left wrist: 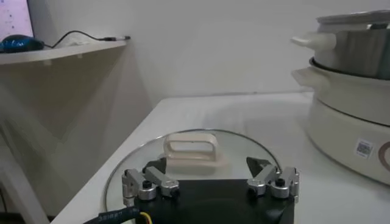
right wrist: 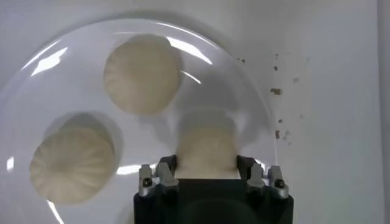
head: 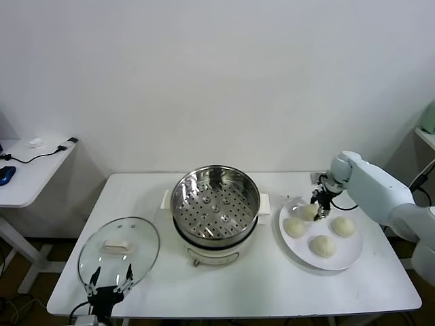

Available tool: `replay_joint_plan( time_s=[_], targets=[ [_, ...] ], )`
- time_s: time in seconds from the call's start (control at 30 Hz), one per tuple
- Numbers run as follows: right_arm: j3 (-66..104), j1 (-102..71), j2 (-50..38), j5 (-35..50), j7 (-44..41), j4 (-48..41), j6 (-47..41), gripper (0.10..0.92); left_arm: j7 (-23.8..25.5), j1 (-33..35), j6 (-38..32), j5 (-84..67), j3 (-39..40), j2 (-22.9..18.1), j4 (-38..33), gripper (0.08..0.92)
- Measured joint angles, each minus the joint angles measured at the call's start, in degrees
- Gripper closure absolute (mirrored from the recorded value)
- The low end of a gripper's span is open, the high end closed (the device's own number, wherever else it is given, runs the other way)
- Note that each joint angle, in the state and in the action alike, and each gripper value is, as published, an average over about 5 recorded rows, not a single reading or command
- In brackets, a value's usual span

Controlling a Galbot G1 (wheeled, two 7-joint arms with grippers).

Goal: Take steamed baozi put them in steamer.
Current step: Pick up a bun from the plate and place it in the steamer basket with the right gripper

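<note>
Right wrist view: right hand (right wrist: pixel 207 173) straddles baozi (right wrist: pixel 206 148), contact apparently made.

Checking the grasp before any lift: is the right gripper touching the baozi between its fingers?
Touching. The right wrist view shows the right gripper with both fingers against the baozi.

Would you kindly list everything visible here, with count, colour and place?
steamed baozi: four, cream-white, on the plate; one sits between the right gripper's fingers.
plate: one, white, table's right side.
steamer: one, shiny steel on white base, table centre, no baozi inside.
glass lid: one, clear with white handle, table's left front.
table: one, white.
side desk: one, white, far left.
right gripper: closed around a baozi.
left gripper: open, by the lid.
</note>
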Motion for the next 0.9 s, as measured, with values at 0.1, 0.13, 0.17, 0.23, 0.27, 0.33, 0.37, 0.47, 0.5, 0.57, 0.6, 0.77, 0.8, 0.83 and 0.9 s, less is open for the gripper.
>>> replay_joint_plan(
  time_s=[0.1,0.13,0.17,0.23,0.27,0.33,0.37,0.47,0.5,0.57,0.6,0.77,0.8,0.83,0.9],
  targets=[
    [-2.1,3.4,-1.6,1.5,-0.7,4.2,0.5,0.372,0.0,0.1,0.0,0.2,0.2,-0.2,-0.3,0.177],
    [-2.9,4.7,-2.1,1.9,-1.0,5.9,0.8,0.372,0.0,0.1,0.0,0.3,0.3,-0.2,-0.4,0.177],
    [-3.8,6.3,-2.5,2.3,-1.3,7.7,1.1,0.372,0.0,0.1,0.0,0.4,0.5,-0.3,-0.5,0.177],
    [-5.6,9.7,-3.1,3.0,-1.6,11.4,2.0,0.372,0.0,0.1,0.0,0.6,0.7,-0.4,-0.8,0.177],
    [-6.5,11.5,-3.2,3.4,-1.7,13.4,2.5,0.372,0.0,0.1,0.0,0.6,0.8,-0.5,-0.9,0.177],
    [-8.5,15.3,-3.3,4.3,-1.7,17.5,3.6,0.372,0.1,0.2,0.0,0.8,1.0,-0.5,-1.1,0.177],
    [-9.6,17.3,-3.1,4.9,-1.7,19.7,4.2,0.372,0.1,0.3,0.1,0.8,1.1,-0.5,-1.3,0.177],
    [-13.0,22.9,-2.0,7.3,-1.3,26.2,6.1,0.372,0.2,0.5,0.2,1.0,1.3,-0.5,-1.6,0.177],
    [-14.2,24.5,-1.4,8.1,-1.0,28.4,6.8,0.372,0.2,0.5,0.3,1.0,1.3,-0.5,-1.8,0.177],
    [-16.4,27.2,-0.1,9.3,-0.5,32.1,8.4,0.372,0.3,0.7,0.4,1.0,1.4,-0.5,-2.1,0.177],
    [-17.5,28.4,0.7,9.7,-0.1,33.8,9.4,0.372,0.3,0.8,0.4,1.0,1.4,-0.5,-2.3,0.177],
    [-21.8,31.7,5.2,9.1,1.4,38.6,15.7,0.372,0.4,1.3,0.5,1.2,1.5,-0.5,-3.0,0.177],
    [-22.3,32.0,6.1,8.4,1.7,38.8,17.2,0.372,0.4,1.4,0.5,1.2,1.5,-0.5,-3.2,0.177],
    [-22.7,32.1,7.0,7.5,2.0,38.8,18.7,0.372,0.4,1.5,0.5,1.3,1.5,-0.5,-3.3,0.177],
    [-23.3,31.8,8.8,5.3,2.6,38.1,21.6,0.372,0.4,1.7,0.4,1.5,1.6,-0.6,-3.6,0.177]
  ],
)
